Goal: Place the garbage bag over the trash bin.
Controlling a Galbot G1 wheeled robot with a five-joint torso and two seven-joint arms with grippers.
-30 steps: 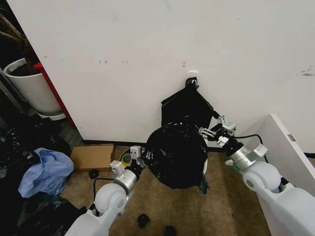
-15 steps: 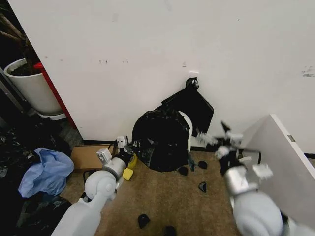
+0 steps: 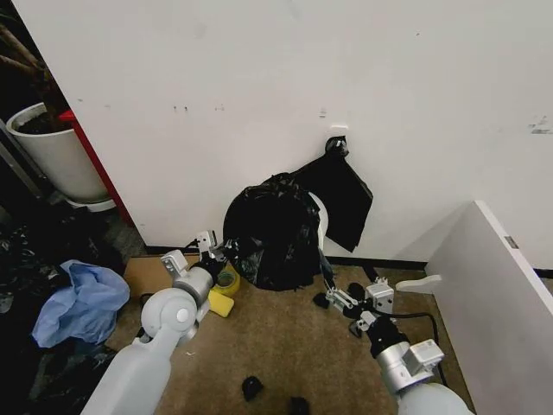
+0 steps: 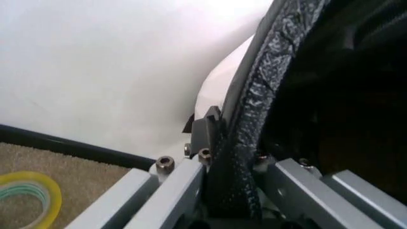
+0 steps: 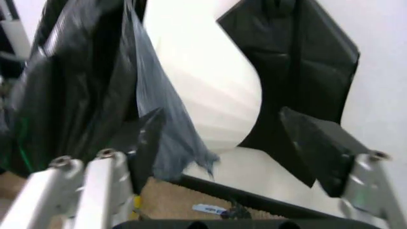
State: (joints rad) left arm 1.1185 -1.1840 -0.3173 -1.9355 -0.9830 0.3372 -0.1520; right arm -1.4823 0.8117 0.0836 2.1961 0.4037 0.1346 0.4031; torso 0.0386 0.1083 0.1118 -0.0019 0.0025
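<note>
Black garbage bag (image 3: pixel 272 229) over trash bin (image 3: pixel 321 216), left hand (image 3: pixel 210 248) clenched on bag (prob.), right hand (image 3: pixel 339 299) released.

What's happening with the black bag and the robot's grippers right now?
Left gripper shut on garbage bag. Right gripper open, low beside trash bin. Bag draped over bin, right side uncovered. Yellow tape roll by left gripper.

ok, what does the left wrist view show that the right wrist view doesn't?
Left wrist, not right: the left hand shut on a fold of the garbage bag, and a yellow tape roll on the carpet. Right wrist, not left: the right hand open and holding nothing, the trash bin with the bag draped on it, and a flat black bag hanging on the wall. Both: the garbage bag, white wall, baseboard, carpet.
</note>
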